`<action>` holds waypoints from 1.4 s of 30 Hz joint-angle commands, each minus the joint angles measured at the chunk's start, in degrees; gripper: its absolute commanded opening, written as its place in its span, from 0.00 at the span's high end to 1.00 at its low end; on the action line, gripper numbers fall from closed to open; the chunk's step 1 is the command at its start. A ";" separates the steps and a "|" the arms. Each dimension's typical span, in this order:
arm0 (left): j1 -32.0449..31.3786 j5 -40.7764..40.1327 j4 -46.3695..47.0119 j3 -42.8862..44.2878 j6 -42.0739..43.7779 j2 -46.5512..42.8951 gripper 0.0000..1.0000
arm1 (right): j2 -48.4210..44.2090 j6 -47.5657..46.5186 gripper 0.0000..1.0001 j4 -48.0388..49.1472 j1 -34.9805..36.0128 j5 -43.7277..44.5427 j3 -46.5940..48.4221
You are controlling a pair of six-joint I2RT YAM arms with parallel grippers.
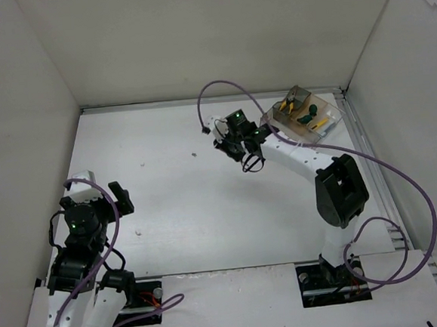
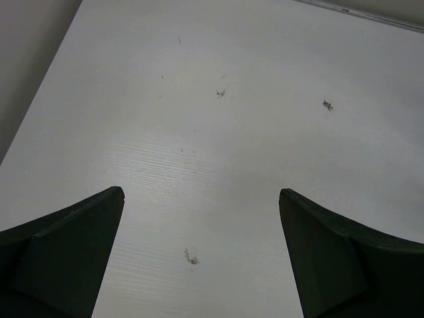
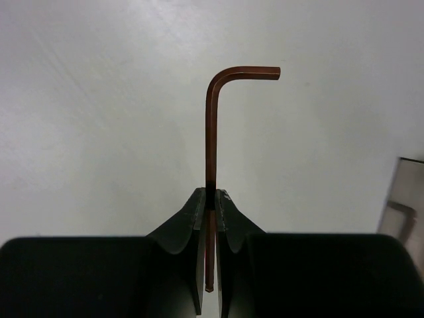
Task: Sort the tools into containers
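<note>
Holding what, the right gripper (image 3: 211, 195)?

One hex key (image 3: 211, 132), pinched between jaws closed down to the thickness of its shaft. The long shaft runs straight out ahead of the fingers, and the short leg bends off to the right at the far tip.

And where does the box (image 1: 337, 115) lie from it?

To the right of the gripper and a little farther back. It is near but not touching. The wrist view shows a pale edge at its right border that may be the box wall, though I cannot tell for sure.

Which arm is nearer the box?

The right one, by far. The left gripper (image 2: 202, 192) sits well apart from the box, toward the near left, with its fingers spread wide over bare table (image 2: 218, 132) and nothing between them.

Anything already in the box?

A green-handled screwdriver (image 1: 310, 111) and yellow-handled pliers (image 1: 295, 103) lie in its compartments. Which compartment is free is too small to tell.

What stands in the way?

The right arm's own forearm runs just beside the near-left wall of the box, and a purple cable (image 1: 220, 87) arches up to the left of it. I judge the key must rise over that wall. Its long axis should then turn to line up with a compartment, or the bent end could catch on the rim.
</note>
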 commanded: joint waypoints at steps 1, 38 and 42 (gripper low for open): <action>-0.22 -0.86 2.99 1.50 -0.13 0.69 0.00 | -4.15 -5.91 1.00 1.48 -5.36 4.08 4.25; -0.22 -3.06 3.34 1.33 1.01 5.26 0.00 | 5.69 -11.81 1.00 18.80 -29.11 7.77 0.76; -0.22 -2.62 3.34 1.24 0.92 4.04 0.00 | 3.50 -10.23 0.89 18.80 -29.02 6.45 -1.62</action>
